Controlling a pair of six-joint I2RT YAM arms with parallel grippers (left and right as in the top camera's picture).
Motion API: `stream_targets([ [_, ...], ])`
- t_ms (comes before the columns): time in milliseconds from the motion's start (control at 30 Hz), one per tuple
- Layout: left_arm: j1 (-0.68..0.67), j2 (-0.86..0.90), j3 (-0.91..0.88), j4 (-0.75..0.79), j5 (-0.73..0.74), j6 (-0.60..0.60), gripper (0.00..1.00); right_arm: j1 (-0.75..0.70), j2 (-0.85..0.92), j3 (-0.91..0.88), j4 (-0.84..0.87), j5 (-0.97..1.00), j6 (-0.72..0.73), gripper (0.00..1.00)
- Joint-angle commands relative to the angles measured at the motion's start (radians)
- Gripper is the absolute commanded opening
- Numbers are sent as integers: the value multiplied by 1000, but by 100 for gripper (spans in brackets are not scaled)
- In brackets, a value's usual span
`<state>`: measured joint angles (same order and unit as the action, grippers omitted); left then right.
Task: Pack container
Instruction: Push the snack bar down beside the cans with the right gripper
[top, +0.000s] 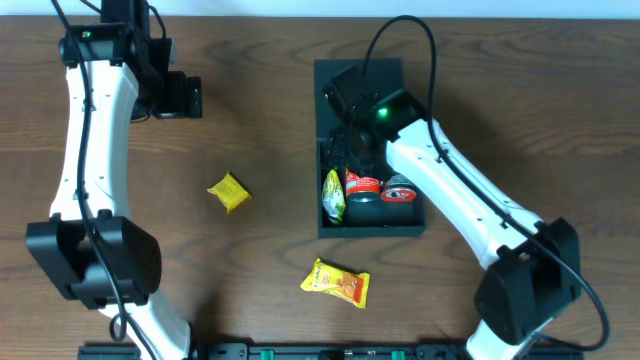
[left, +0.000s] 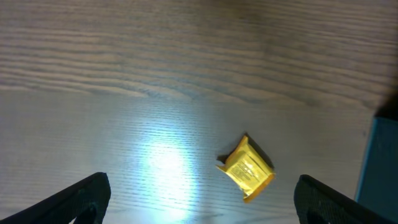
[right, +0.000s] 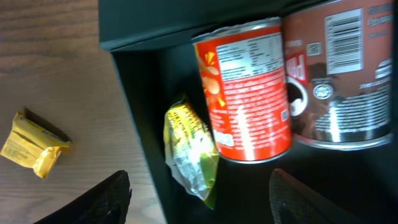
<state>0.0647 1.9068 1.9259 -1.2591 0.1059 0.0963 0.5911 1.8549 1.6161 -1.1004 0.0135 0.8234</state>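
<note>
Two robot arms reach over a dark brown wooden table (top: 260, 120). The dark teal-green matte rectangular container (top: 322, 225) sits right of the table's centre. Its hinged flap lid (top: 340, 72) is open and lies flat at the far end.

Three items lie in the near end of the container. A crinkled yellow-green foil packet (right: 191, 152) is against the left wall. Just beside it is a red cylindrical tin can (right: 249, 90) on its side, and a dark brown tin can with a barcode label (right: 339, 68) lies against the red can's other flank.

The right gripper (top: 352, 150) hangs over the container, above the packet and the red can. Its black fingers (right: 93, 202) are spread apart and grasp nothing.

The left gripper (left: 202, 180) is raised over the far left part of the table, well apart from the container. Its fingers (left: 81, 199) are released to their full spread, with only bare wood between them.

A small folded yellow foil packet (left: 247, 169) rests on the table to the left of the container, between the two arms. In the left wrist view it lies ahead of the open fingers. A larger yellow and orange snack packet (top: 336, 282) lies flat on the table just outside the container's near edge, closer to its left corner. Neither packet on the table touches the container or a gripper.
</note>
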Motion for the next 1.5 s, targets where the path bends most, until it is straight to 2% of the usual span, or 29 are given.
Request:
stream_targets([
  [0,7,-14,3,-5,40,39,96,25,56,7,19,-2,29,72],
  [133,14,-14,3,-5,38,39,96,26,112,7,45,-3,37,69],
  [233,16,-14,3,-5,36,39,96,26,135,7,57,-2,37,59],
  [300,15,-14,3,-5,37,39,95,26,138,7,57,2,37,56],
  [367,16,-14,3,-4,37,39,95,26,139,7,57,17,37,46],
  [433,16,-14,3,-4,37,39,95,24,139,7,59,25,37,45],
  [500,16,-14,3,-4,37,39,95,25,141,7,66,31,37,38],
  [1467,16,-14,3,-4,37,39,95,33,207,6,117,5,83,34],
])
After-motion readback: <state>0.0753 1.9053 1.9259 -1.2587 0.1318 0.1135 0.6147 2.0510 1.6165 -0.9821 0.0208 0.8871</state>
